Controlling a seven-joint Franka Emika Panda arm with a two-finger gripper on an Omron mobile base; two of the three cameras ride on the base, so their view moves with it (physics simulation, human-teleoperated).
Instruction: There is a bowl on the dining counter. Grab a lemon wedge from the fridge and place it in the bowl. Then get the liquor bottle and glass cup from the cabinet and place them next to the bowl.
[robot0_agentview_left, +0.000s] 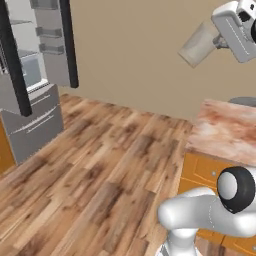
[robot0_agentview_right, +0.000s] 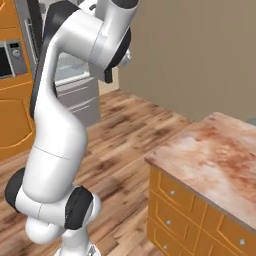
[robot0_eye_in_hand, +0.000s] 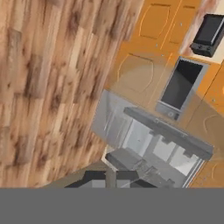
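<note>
claw (robot0_agentview_left: 212, 42): up high, fingers clamped on the glass cup (robot0_agentview_left: 198, 45), which sticks out sideways from it
cup tilt: lying over, not upright, so it needs rotating before it goes down
dining counter (robot0_agentview_left: 225, 130): below the claw, marble top, near end bare
bowl: can't spot it, probably further along past the claw
fridge (robot0_agentview_left: 30, 80): well off behind, doors open
tip: keep carrying high, find the bowl first, level the cup, lower slowly beside it

Wide open wood floor (robot0_agentview_left: 100, 170) between fridge (robot0_agentview_left: 35, 75) and tabletop (robot0_agentview_right: 215, 155). Fridge doors (robot0_agentview_left: 12, 60) hang open, jutting into the floor space. Bare wall (robot0_agentview_left: 140, 50) behind; tabletop corner sticks out.
</note>
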